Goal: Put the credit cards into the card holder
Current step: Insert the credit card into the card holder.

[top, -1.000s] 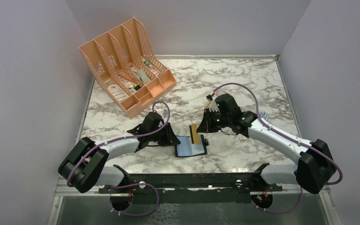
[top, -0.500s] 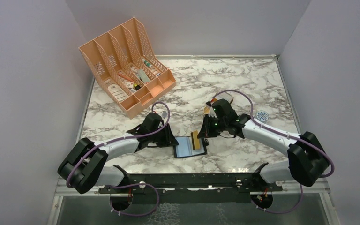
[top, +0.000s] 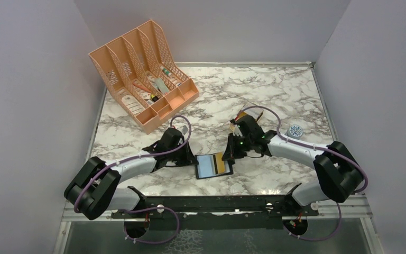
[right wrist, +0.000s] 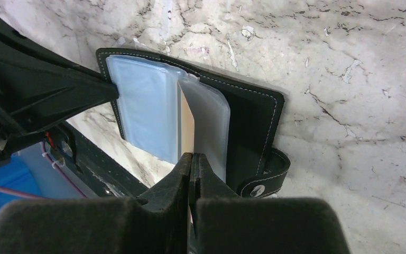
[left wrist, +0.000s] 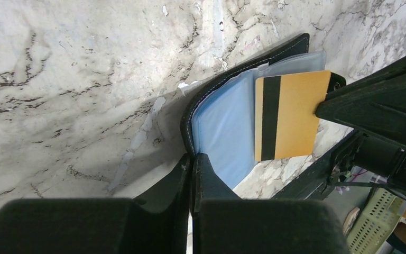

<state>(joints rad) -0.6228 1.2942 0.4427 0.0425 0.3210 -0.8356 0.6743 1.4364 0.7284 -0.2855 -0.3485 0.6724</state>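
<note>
I am clamping my left pincer (left wrist: 191, 159) shut on the left edge of the card holder (top: 204, 170), with both fingers pressing together where the black cover meets the blue-grey sleeve (left wrist: 224, 129). The card holder is lying open and flat on the marble table (top: 275, 95), between my two arms and close to the near edge. I am gripping a tan-orange card (left wrist: 291, 114) with my right pincer (right wrist: 191, 159), jaws closed tight on its right end. The card is lying over the holder's right half, its black stripe facing up and its left end sitting against the clear inner sleeves. The snap tab (right wrist: 259, 185) is sticking out beside my right fingers. A peach desk organiser (top: 142, 74) is standing well apart, at the far left.
</note>
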